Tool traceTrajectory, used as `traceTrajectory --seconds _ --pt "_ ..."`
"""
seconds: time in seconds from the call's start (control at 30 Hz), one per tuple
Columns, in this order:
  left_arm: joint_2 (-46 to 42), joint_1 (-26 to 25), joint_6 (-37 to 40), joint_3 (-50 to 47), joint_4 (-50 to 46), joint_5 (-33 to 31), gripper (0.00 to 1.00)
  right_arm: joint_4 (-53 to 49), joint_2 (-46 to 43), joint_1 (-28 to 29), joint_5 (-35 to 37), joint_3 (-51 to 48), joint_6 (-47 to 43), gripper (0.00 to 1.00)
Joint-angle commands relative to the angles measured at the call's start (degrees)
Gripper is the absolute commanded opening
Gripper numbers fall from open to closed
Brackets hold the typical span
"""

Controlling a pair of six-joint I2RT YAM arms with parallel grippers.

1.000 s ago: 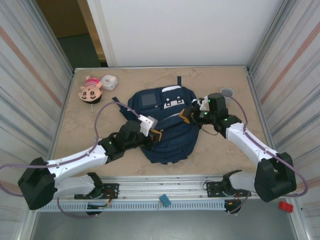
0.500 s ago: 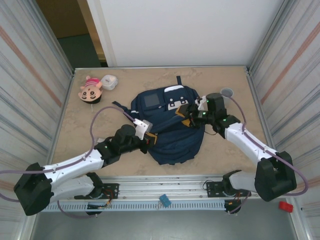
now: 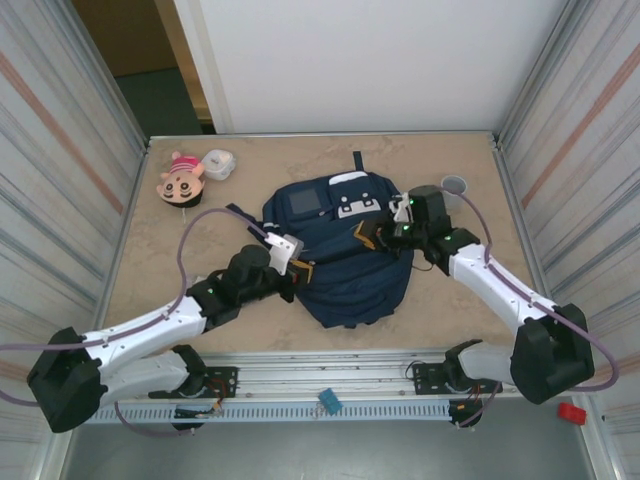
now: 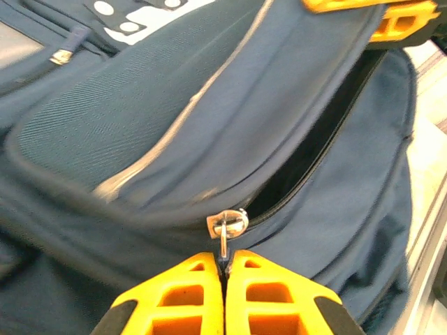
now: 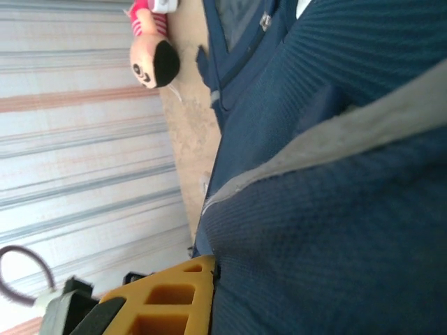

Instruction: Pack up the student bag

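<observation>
The student bag [image 3: 352,282], navy with a grey patch and white tabs, lies flat in the middle of the table. My left gripper [image 3: 300,270] is at its left side, shut on the silver zipper pull [image 4: 228,225]; the yellow fingertips [image 4: 187,279] meet on the tab. Beyond the pull the zipper gapes as a dark slit [image 4: 314,150]. My right gripper [image 3: 369,236] is over the bag's upper right, shut on a fold of the navy fabric [image 5: 335,244]. One yellow finger [image 5: 167,300] shows there; cloth hides the other. Its yellow fingers [image 4: 380,14] pinch the flap's edge.
A small doll [image 3: 181,178] and a white round object [image 3: 218,164] lie at the far left corner. A grey cup [image 3: 455,185] stands at the far right, close to the right arm. Striped cloth curtains [image 3: 60,200] close both sides.
The left gripper has drawn the zipper pull a little to the left. The right gripper let go of the flap, shifted slightly and shut on it again; the bag slid slightly right.
</observation>
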Motion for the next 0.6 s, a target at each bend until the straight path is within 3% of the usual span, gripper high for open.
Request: traceTrajectory --seconds 0.0,0.23,0.57 --pt "-4.1 3.0 0.9 -2.0 -1.9 -3.3 0.00 -6.2 0.4 -5.5 -9.7 6.9 -10.7 0.00" --pt "-3.0 8.6 2.0 -4.0 1.2 -1.0 0.01 -11.9 4.7 -6.9 -22.3 14.5 -16.2 0.00" --pt "8.1 11.1 -0.4 1.1 2.5 -8.8 0.04 -11.6 4.6 -5.6 -26.0 16.3 -15.8 0.00"
